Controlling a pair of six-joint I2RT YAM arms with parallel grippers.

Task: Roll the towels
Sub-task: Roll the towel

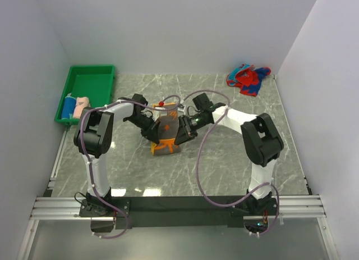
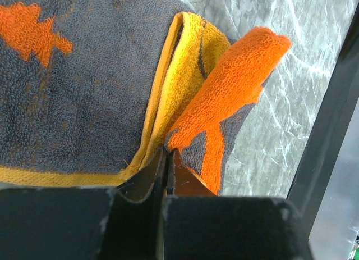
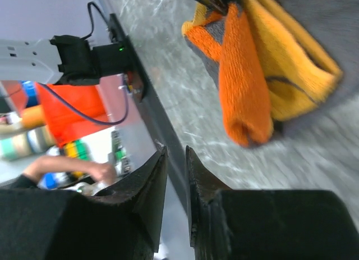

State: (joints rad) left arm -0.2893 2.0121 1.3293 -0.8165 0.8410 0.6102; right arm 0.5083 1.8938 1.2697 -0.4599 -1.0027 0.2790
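Note:
The orange towel (image 1: 166, 138), grey with orange patches and a yellow hem, lies partly folded at the table's middle. My left gripper (image 1: 150, 131) is shut on its folded corner; in the left wrist view the jaws (image 2: 167, 152) pinch the hem of the towel (image 2: 84, 97). My right gripper (image 1: 183, 134) is beside the towel's right edge; its jaws (image 3: 176, 153) are almost shut with nothing between them. The red-and-blue towel (image 1: 248, 78) lies crumpled at the far right. A blue towel (image 1: 68, 106) and a pale pink towel (image 1: 82, 105) lie rolled in the tray.
A green plastic tray (image 1: 90, 80) sits at the far left against the wall. White walls close in the left, back and right sides. A black rail (image 1: 185, 205) runs along the near edge by the arm bases.

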